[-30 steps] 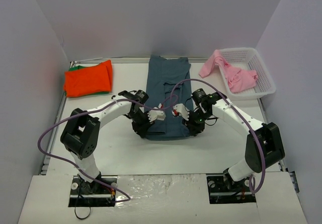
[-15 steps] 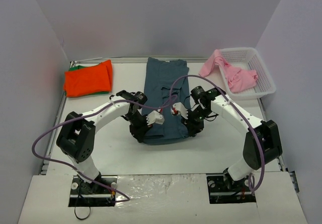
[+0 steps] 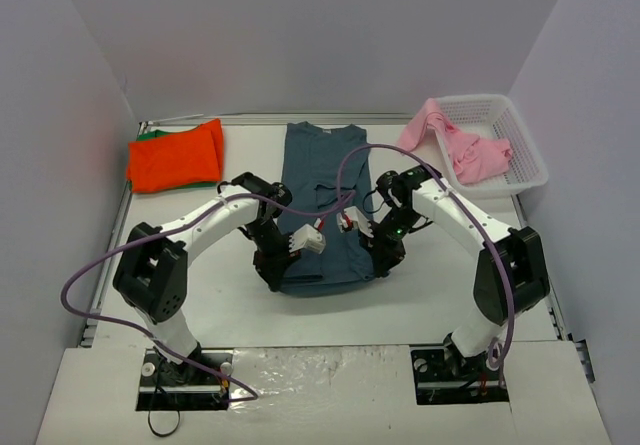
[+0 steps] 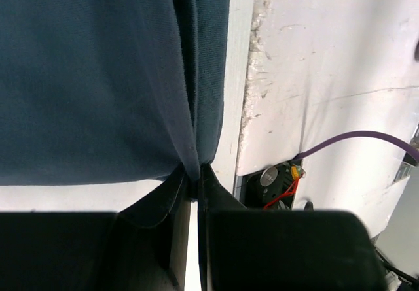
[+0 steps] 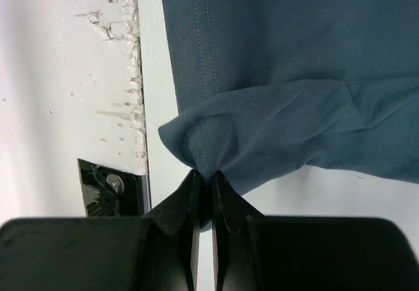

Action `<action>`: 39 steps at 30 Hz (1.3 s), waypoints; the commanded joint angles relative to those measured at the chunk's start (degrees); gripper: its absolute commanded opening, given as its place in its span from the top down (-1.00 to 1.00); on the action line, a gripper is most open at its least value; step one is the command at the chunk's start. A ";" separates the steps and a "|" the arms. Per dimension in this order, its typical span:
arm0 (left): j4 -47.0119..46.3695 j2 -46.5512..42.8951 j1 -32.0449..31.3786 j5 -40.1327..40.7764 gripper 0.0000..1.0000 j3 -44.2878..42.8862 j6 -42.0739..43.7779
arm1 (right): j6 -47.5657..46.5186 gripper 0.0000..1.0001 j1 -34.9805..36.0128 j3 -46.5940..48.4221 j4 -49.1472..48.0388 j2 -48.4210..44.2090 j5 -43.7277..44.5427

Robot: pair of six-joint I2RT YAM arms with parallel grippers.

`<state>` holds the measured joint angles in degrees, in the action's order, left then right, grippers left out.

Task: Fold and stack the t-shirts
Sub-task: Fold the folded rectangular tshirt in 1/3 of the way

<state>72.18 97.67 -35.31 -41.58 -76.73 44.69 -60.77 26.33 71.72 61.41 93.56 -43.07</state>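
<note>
A: Nearest to the arms, what are the two pincers doing?

B: The left gripper [image 4: 194, 181] is pinching the near left corner of the dark slate-blue t-shirt [image 3: 322, 190], its jaws closed tight on a small tuck of cloth. The right gripper [image 5: 204, 174] is doing the same at the near right corner, clamped on the hem.

A: And the shirt itself?

B: It is lying lengthwise in the middle of the table [image 3: 430, 295]. The near corners are gathered up, and the rest is running flat toward the back wall.

A: What is lying farther back?

B: The orange-red t-shirt [image 3: 175, 155] is sitting folded at the far left, on a green t-shirt [image 3: 147, 136] that is showing only at the edge. The pink t-shirt [image 3: 465, 153] is hanging half out of the white basket [image 3: 530, 147] at the far right.

A: What could be going wrong from here?

B: I think each pinch is holding very little cloth, so a corner may be slipping out when the hem is carried over. If the arms are not moving evenly, the fold is coming out crooked. The purple cable [image 3: 345, 177] is also hanging over the shirt and could drag it.
</note>
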 commanded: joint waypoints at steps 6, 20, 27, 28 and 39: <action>9.02 1.12 -2.13 -6.93 0.95 -4.13 12.08 | 1.18 1.00 0.13 3.42 6.53 4.00 -0.35; 1.91 -0.46 0.50 -5.79 0.95 -5.10 7.17 | 4.26 1.00 -0.22 10.98 2.23 7.25 2.02; -2.13 -1.95 3.92 -5.09 0.95 -6.06 3.40 | 5.66 1.00 -0.49 13.44 -0.14 7.96 2.64; -3.00 -2.22 4.45 -4.91 0.95 -6.15 3.04 | 5.93 1.00 -0.57 13.96 -0.50 7.96 2.99; -8.02 -1.61 8.50 -1.31 0.95 -7.82 -0.92 | 7.77 1.00 -3.39 18.01 -4.28 9.71 8.08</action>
<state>66.04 98.78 -26.87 -42.96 -81.54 43.03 -55.16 23.73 87.22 56.42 102.24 -37.93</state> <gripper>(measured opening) 0.050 0.042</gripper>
